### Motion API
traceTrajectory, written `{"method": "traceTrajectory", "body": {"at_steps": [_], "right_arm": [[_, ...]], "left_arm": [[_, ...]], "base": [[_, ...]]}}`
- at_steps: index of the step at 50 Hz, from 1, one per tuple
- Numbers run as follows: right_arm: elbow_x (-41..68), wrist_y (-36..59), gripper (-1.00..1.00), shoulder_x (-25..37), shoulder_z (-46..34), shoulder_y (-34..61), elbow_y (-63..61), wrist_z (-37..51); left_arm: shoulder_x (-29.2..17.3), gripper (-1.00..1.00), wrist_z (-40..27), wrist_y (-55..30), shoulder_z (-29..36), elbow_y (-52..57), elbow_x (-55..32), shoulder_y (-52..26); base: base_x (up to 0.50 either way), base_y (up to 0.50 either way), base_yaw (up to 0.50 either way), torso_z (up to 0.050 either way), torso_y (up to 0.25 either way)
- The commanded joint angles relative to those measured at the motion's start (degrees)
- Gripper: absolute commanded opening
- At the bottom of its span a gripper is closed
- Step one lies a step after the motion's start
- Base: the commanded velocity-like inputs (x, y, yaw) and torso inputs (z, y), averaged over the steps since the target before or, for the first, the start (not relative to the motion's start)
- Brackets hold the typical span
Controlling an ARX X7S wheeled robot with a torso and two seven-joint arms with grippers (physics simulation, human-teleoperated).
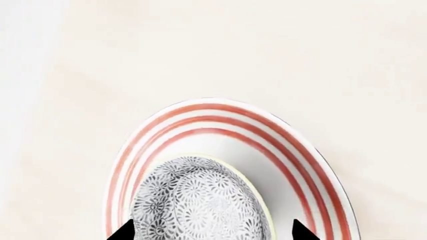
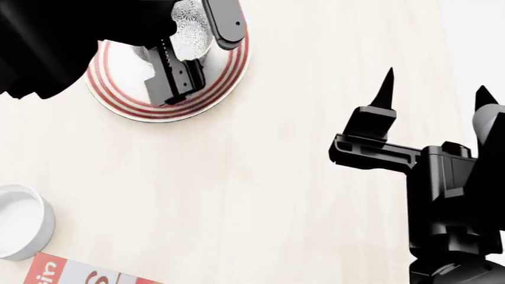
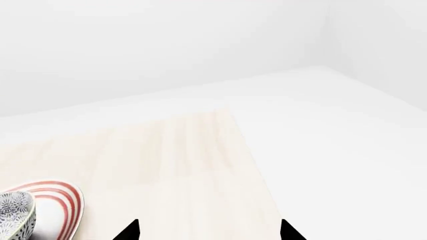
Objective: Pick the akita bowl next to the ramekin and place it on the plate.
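Observation:
The akita bowl [image 1: 200, 200], grey-and-white patterned, lies tilted on the red-ringed plate [image 1: 220, 112], its inside turned toward the left wrist camera. My left gripper [image 1: 213, 232] is open around it: one fingertip [image 1: 125, 232] is at the bowl's side, and the other fingertip [image 1: 303, 232] stands apart from its rim with bare plate between. The head view puts the left gripper [image 2: 197, 35] over the bowl [image 2: 193, 26] and the plate [image 2: 158, 109] at the top left. The white ramekin [image 2: 20, 222] sits at the lower left. My right gripper [image 2: 434, 89] hangs open and empty at the right.
A red-and-white printed box [image 2: 79, 273] lies at the bottom left beside the ramekin. The light wooden table [image 2: 276, 177] ends at an edge along the right [image 2: 453, 71]. The right wrist view catches the plate [image 3: 67, 197] and the bowl [image 3: 13, 212] at its lower left.

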Motion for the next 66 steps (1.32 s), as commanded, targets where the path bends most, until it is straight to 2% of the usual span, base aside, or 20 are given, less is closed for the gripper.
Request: {"method": "traceTrajectory", "body": {"at_steps": [1, 9, 15, 17, 23, 29, 39, 46, 50, 54, 58, 59, 66], "right_arm": [[-1.2, -1.1, 1.0, -0.1, -0.8, -0.1, 0.7, -0.6], [-1.2, -1.2, 1.0, 0.0, -0.8, -0.2, 0.6, -0.4], [-0.4, -0.7, 1.0, 0.1, -0.3, -0.2, 0.0, 0.3], [-0.7, -0.9, 1.0, 0.1, -0.4, -0.2, 0.0, 0.2], [-0.5, -0.8, 1.0, 0.3, -0.6, -0.3, -0.1, 0.1], [-1.1, -1.4, 1.0, 0.4, -0.9, -0.5, 0.0, -0.1], [-0.9, -1.3, 1.0, 0.6, -1.0, -0.4, -0.3, -0.1], [0.1, -0.4, 1.0, 0.8, -0.8, 0.0, -0.9, 0.7], [0.2, -0.4, 1.0, 0.8, -0.8, 0.1, -0.9, 0.8], [0.5, -0.2, 1.0, 0.9, -0.7, 0.2, -1.0, 1.0], [0.6, -0.1, 1.0, 0.9, -0.7, 0.2, -1.1, 1.2], [0.6, -0.1, 1.0, 1.0, -0.7, 0.3, -1.1, 1.2], [0.6, -0.4, 1.0, 1.0, -0.7, 0.3, -0.8, 1.2]], "left_arm": [[0.0, 1.0, 2.1, 0.0, 0.2, 1.8, 1.1, -3.1], [0.0, 1.0, 3.2, -0.2, -0.1, 4.9, -1.2, -6.2], [0.0, 1.0, 0.1, 0.6, -2.8, 10.2, -8.1, -9.3], [0.0, 1.0, 0.5, 1.0, -1.4, 11.4, -8.9, -10.2], [-0.1, 1.0, -0.8, 2.7, -2.8, 15.3, -12.5, -14.7], [-3.3, 1.0, -4.4, 0.8, -5.7, 25.2, -14.5, -17.6], [-7.9, 1.0, -15.4, -2.4, -12.2, 37.2, -18.8, -16.8], [-12.8, 1.0, -29.9, -7.9, -18.4, 50.2, -25.3, -12.6], [-14.4, 1.0, -34.4, -9.8, -20.0, 54.6, -27.5, -11.3], [-16.2, 1.0, -43.1, -11.3, -24.0, 60.4, -31.4, -8.3], [-16.2, 1.0, -43.1, -11.4, -24.0, 60.5, -31.5, -8.3], [-17.3, 1.0, -49.1, -12.8, -27.1, 64.4, -34.7, -7.8], [-18.4, 1.0, -57.5, -15.0, -30.7, 70.9, -39.7, -7.2]], "base": [[0.0, 0.0, 0.0, 0.0, 0.0], [0.0, 0.0, 0.0, 0.0, 0.0], [0.0, 0.0, 0.0, 0.0, 0.0], [0.0, 0.0, 0.0, 0.0, 0.0], [0.0, 0.0, 0.0, 0.0, 0.0], [0.0, 0.0, 0.0, 0.0, 0.0], [0.0, 0.0, 0.0, 0.0, 0.0], [0.0, 0.0, 0.0, 0.0, 0.0], [0.0, 0.0, 0.0, 0.0, 0.0], [0.0, 0.0, 0.0, 0.0, 0.0], [0.0, 0.0, 0.0, 0.0, 0.0], [0.0, 0.0, 0.0, 0.0, 0.0], [0.0, 0.0, 0.0, 0.0, 0.0]]}}
